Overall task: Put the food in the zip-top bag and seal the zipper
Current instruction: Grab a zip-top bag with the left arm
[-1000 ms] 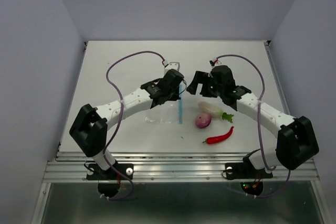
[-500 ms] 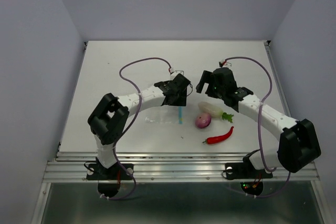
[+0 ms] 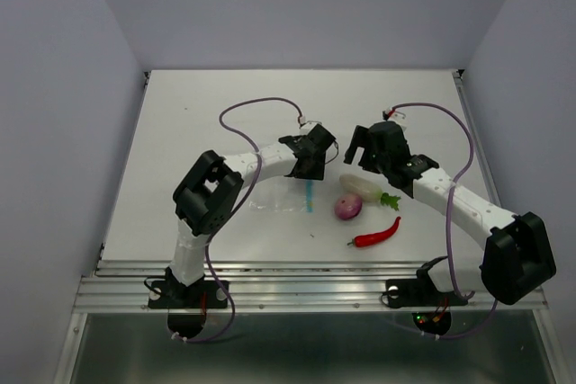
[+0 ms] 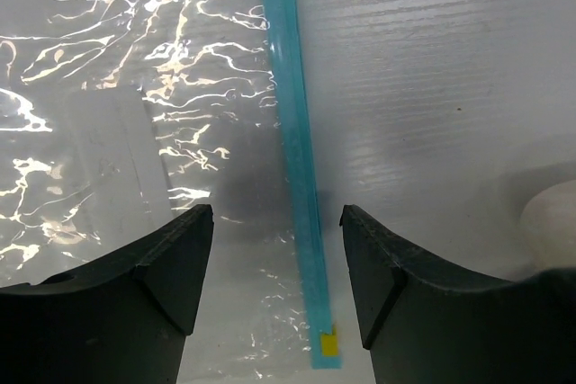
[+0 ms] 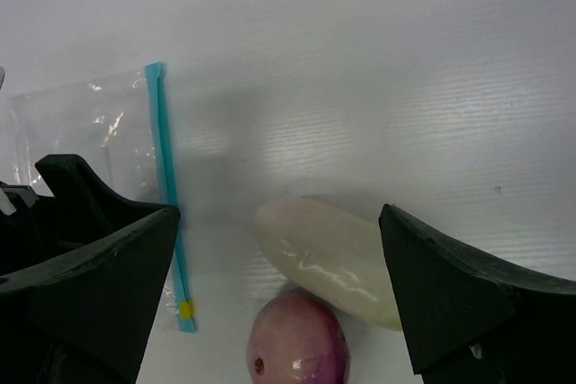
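The open, empty left hand (image 4: pixel 270 227) hovers over the zip-top bag (image 3: pixel 274 200) lying flat on the bench (image 3: pixel 225 114), its blue zipper (image 4: pixel 293 150) running near-to-far along the right edge, while the open right hand (image 3: pixel 357 147) hangs nearer the radish (image 3: pixel 362 186).

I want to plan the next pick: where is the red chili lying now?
In the top view the red chili lies right of centre, below and to the right of the purple onion, not touching it.

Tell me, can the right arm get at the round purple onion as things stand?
Probably yes: the right arm's fingers stand open close by the round purple-red onion; only the white radish lies right beside it.
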You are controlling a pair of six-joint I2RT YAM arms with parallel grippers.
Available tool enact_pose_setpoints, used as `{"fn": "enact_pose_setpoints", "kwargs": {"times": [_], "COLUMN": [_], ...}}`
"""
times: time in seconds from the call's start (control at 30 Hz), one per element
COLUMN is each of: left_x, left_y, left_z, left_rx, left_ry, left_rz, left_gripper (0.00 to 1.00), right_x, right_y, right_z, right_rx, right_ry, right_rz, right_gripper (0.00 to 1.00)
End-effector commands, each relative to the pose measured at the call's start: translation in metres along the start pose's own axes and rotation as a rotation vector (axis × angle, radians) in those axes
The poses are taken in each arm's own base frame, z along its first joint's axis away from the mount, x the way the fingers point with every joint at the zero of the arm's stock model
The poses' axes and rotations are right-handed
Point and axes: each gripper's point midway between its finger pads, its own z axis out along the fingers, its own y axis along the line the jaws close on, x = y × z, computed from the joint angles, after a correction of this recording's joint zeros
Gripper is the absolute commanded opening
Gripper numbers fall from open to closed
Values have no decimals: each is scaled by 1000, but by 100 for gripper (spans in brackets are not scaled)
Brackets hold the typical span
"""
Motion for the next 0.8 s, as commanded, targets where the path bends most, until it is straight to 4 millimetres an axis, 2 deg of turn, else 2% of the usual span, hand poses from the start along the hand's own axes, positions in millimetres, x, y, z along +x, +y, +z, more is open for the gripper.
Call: {"fn": "enact_pose_setpoints", "kwargs": {"times": [0.0,0.13,0.23,0.4,0.53,0.67,0.73,0.77], "left_x": [-13,-4,3,13,16,7,-3,-16], "left_y": [6,5,6,12,11,6,5,0], "left_z": [0,9,15,21,22,15,3,-9], "left_rx": [-26,-20,-21,-32,-14,15,37,69], "left_ry": [-12,14,33,57,70,42,7,-37], "left_rz": [1,8,15,9,1,-6,-14,-27], "left_gripper": [68,59,57,38,0,0,0,0], "right_x": [-12,-14,-15,-15,-15,-11,-9,-9], "right_y": [-8,-9,-9,-10,-9,-6,-3,-1], "right_z": [-4,-5,-6,-6,-5,-4,-4,-4], "right_rx": [33,36,35,35,35,17,-2,-11], "right_ry": [-54,-63,-68,-66,-64,-46,-33,-27], "right_rz": [-5,-8,-6,-8,-9,-27,-51,-57], "right_gripper": [100,100,100,100,100,100,100,100]}}
